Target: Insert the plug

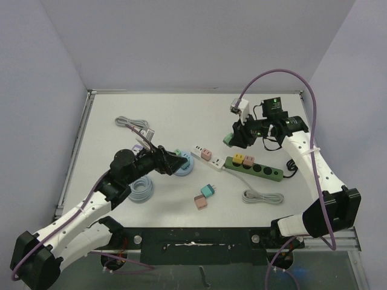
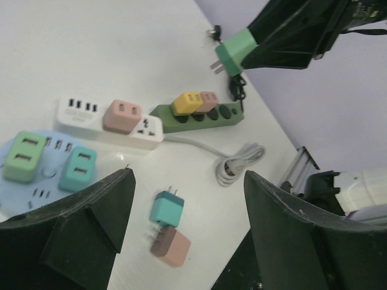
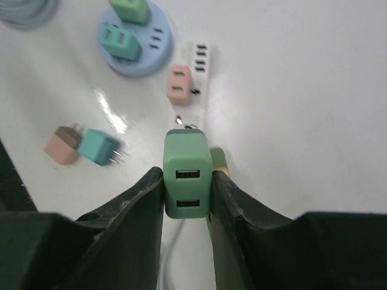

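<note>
My right gripper (image 3: 187,179) is shut on a green two-port plug (image 3: 187,181), held in the air above the left end of the green power strip (image 1: 254,168). From the left wrist view the plug (image 2: 234,51) shows its prongs pointing down and left. The strip (image 2: 199,118) carries a yellow plug (image 2: 186,103) and a pink one (image 2: 208,100), with round sockets free beyond them. My left gripper (image 2: 187,175) is open and holds nothing, hovering over the round blue hub, near a loose teal plug (image 2: 167,209) and a loose pink plug (image 2: 171,246).
A white power strip (image 1: 208,158) with a pink plug lies between the hub and the green strip. A coiled grey cable (image 1: 263,197) lies near the front, a blue-grey coil (image 1: 141,190) by the left arm, and another cable (image 1: 134,125) at the back left.
</note>
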`<state>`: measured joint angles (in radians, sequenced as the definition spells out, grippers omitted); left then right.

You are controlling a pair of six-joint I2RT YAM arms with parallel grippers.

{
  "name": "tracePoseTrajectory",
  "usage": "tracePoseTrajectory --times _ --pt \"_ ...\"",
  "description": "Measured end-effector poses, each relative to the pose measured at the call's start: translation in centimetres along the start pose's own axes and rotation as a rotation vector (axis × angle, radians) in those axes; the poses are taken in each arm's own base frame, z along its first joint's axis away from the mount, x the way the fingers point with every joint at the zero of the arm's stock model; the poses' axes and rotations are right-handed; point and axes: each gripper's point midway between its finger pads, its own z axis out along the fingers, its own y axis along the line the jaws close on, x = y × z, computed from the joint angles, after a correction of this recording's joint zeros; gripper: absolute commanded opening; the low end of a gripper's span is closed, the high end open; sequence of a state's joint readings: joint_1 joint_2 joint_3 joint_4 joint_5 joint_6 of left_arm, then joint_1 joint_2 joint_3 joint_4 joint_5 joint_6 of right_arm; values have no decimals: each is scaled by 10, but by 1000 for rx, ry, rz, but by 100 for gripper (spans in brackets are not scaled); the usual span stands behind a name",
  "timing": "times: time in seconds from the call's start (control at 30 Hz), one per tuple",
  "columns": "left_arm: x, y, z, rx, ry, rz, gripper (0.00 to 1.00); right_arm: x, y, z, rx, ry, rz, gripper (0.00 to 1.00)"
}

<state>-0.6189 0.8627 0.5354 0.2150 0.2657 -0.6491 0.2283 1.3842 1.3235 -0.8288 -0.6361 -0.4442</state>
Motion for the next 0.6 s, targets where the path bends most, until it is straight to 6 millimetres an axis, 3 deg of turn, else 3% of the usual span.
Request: tracePoseTrajectory --times 0.17,0.3,0.4,0.6 --pt "-6 6 -25 -97 -6 21 72 60 -47 -39 201 171 23 0" --pt "-17 -6 -44 -65 -75 44 72 104 -59 -67 304 327 19 0" --pt "-20 -9 -48 -53 -91 54 72 127 -59 -73 306 425 8 0" --pt "-11 2 -46 -88 -55 60 72 147 -61 -66 275 475 -19 0"
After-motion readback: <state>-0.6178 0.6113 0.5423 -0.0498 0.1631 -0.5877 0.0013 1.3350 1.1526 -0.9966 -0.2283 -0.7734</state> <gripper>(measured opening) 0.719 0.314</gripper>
